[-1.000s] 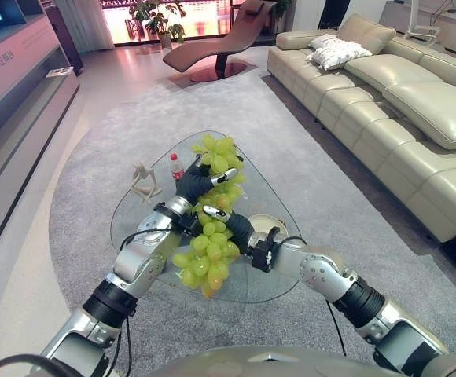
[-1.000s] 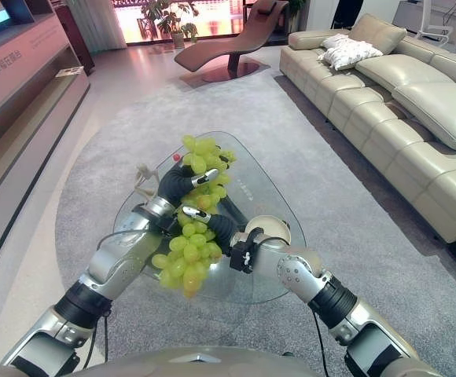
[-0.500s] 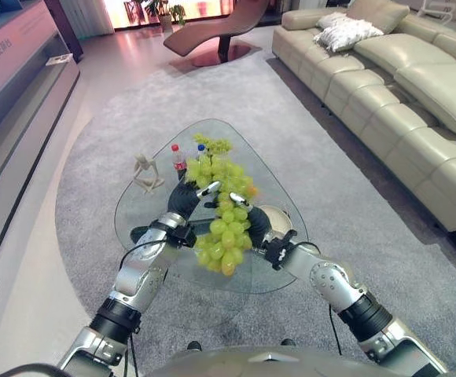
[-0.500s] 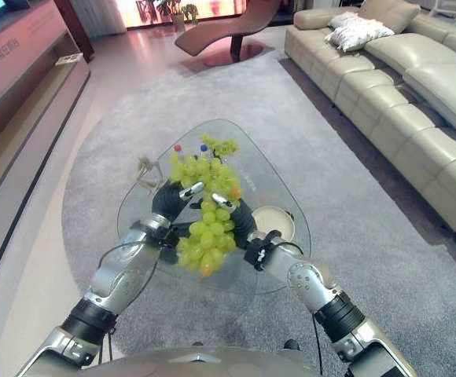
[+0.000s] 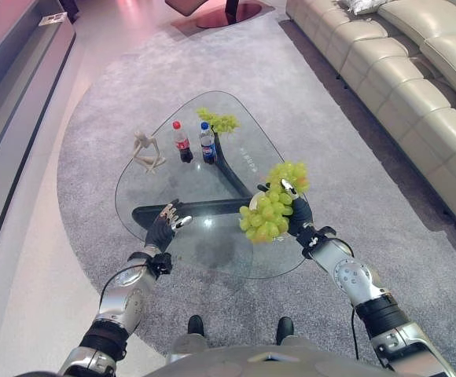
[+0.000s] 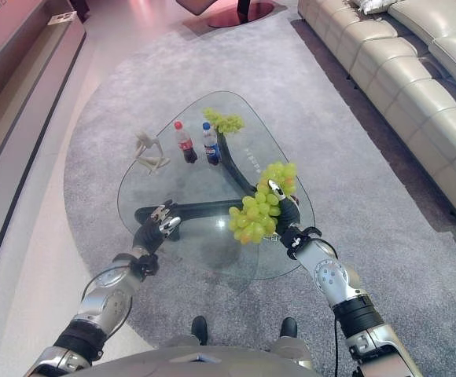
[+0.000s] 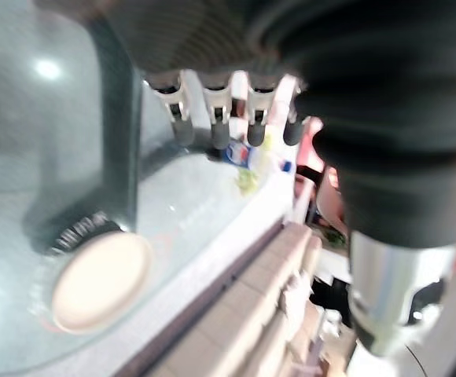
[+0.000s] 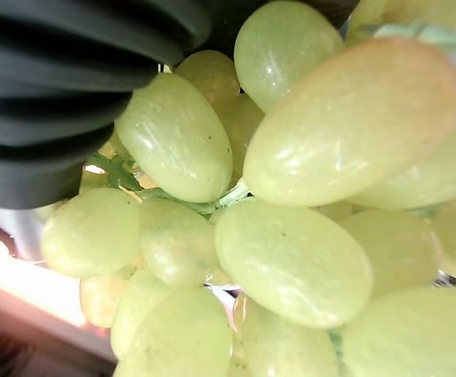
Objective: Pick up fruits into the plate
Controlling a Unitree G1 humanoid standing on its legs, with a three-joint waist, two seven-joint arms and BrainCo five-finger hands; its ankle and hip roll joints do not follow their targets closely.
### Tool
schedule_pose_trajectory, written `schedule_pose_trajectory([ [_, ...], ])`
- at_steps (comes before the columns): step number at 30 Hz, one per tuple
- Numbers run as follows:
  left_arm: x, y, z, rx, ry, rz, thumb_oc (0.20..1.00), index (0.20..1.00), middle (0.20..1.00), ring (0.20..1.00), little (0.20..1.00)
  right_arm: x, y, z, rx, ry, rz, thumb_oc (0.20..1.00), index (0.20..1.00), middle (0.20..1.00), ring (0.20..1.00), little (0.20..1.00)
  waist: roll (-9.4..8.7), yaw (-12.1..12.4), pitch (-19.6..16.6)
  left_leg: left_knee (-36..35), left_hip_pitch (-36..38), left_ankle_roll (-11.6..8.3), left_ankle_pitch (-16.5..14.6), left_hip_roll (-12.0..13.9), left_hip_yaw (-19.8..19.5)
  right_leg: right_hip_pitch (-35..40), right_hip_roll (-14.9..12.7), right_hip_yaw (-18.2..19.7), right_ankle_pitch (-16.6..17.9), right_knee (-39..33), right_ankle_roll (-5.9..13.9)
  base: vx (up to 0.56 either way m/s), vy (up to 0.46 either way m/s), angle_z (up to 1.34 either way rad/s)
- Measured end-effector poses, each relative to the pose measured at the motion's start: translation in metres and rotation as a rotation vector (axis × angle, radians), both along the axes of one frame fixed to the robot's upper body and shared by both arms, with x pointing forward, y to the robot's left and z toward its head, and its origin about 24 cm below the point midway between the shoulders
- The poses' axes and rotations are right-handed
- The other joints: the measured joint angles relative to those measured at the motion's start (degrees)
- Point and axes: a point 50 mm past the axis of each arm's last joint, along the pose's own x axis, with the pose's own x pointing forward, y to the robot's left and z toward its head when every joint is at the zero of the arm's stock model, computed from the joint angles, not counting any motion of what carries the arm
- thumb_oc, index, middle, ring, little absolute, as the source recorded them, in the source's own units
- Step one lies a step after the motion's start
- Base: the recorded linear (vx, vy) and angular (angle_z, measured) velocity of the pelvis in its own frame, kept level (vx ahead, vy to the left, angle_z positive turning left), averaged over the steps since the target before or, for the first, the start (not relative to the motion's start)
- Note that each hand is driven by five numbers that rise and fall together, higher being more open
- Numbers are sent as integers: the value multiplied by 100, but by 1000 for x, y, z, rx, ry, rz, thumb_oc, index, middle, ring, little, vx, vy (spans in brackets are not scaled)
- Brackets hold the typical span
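Note:
A big bunch of green grapes [image 5: 269, 214] hangs in my right hand [image 5: 298, 215], whose fingers curl round its top, above the right side of the glass table [image 5: 165, 182]. In the right wrist view the grapes [image 8: 291, 259] sit right against the hand's cover. The bunch hides most of the cream plate [image 7: 98, 279], which lies on the glass under it. My left hand [image 5: 163, 228] hovers over the table's near left part with straight fingers [image 7: 215, 118] and holds nothing. A smaller green bunch [image 5: 218, 121] lies at the table's far end.
Two small bottles, red-capped [image 5: 182, 143] and blue-capped [image 5: 207, 144], stand on the far half of the table beside a pale figurine [image 5: 145, 153]. A cream sofa [image 5: 417, 86] runs along the right. Grey carpet surrounds the table.
The left hand has let go of the big bunch and drawn back to the left. The right hand alone has carried it right and down over the plate. The camera has tilted down.

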Motion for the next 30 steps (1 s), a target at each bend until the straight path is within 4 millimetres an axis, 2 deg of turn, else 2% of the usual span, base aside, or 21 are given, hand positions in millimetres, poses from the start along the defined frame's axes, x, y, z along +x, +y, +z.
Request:
schedule_pose_trajectory([
  [5, -11, 13, -25, 68, 121, 35, 1000, 1000, 1000, 1000, 1000, 7, -27, -13, -88, 56, -89, 200, 200, 200, 200, 200, 25, -9, 241, 0, -280, 1, 78, -6, -71, -238, -1, -38, 9, 2, 16, -133, 10, 6],
  [6, -13, 18, -32, 87, 163, 65, 1000, 1000, 1000, 1000, 1000, 13, -39, -14, -151, 74, -112, 200, 200, 200, 200, 200, 48, 2, 364, 2, -416, 6, 134, -7, -105, -361, 5, -38, 62, 2, -3, -136, 9, 4],
  [7, -13, 19, -33, 93, 172, 74, 1000, 1000, 1000, 1000, 1000, 16, -42, -13, -168, 76, -121, 200, 200, 200, 200, 200, 52, 1, 417, 3, -451, 7, 150, -10, -114, -396, 5, -39, 75, 3, -7, -168, 6, 5],
  [13, -14, 32, -50, 193, 290, 158, 1000, 1000, 1000, 1000, 1000, 52, -87, 12, -330, 44, -254, 200, 200, 200, 200, 200, 171, 144, 1116, 93, -960, -1, 263, -12, -255, -781, 18, -141, 192, 5, -62, -128, -17, 9],
  [17, -34, 44, -69, 308, 414, 150, 1000, 1000, 1000, 1000, 1000, 65, -109, 28, -404, 20, -326, 200, 200, 200, 200, 200, 186, 290, 1567, 96, -1137, -12, 288, -9, -357, -895, 29, -223, 206, 6, -73, -88, -38, 11],
  [20, -43, 53, -75, 381, 469, 167, 1000, 1000, 1000, 1000, 1000, 72, -127, 41, -499, 9, -365, 200, 200, 200, 200, 200, 192, 392, 1905, 129, -1264, -17, 291, -17, -432, -959, 26, -320, 205, 8, -73, -107, -41, 12],
  [24, -42, 53, -75, 412, 470, 141, 1000, 1000, 1000, 1000, 1000, 81, -134, 60, -543, -37, -385, 200, 200, 200, 200, 200, 176, 471, 2012, 221, -1616, -20, 295, -21, -478, -1264, 13, -347, 207, 70, -77, -47, -14, 8],
  [30, -26, 46, -68, 430, 425, 103, 1000, 1000, 1000, 1000, 1000, 94, -161, 102, -766, -84, -471, 200, 200, 200, 200, 200, 204, 564, 2060, 503, -2448, 12, 341, -71, -640, -2021, -64, -432, 192, 392, -69, -22, -9, 8],
])
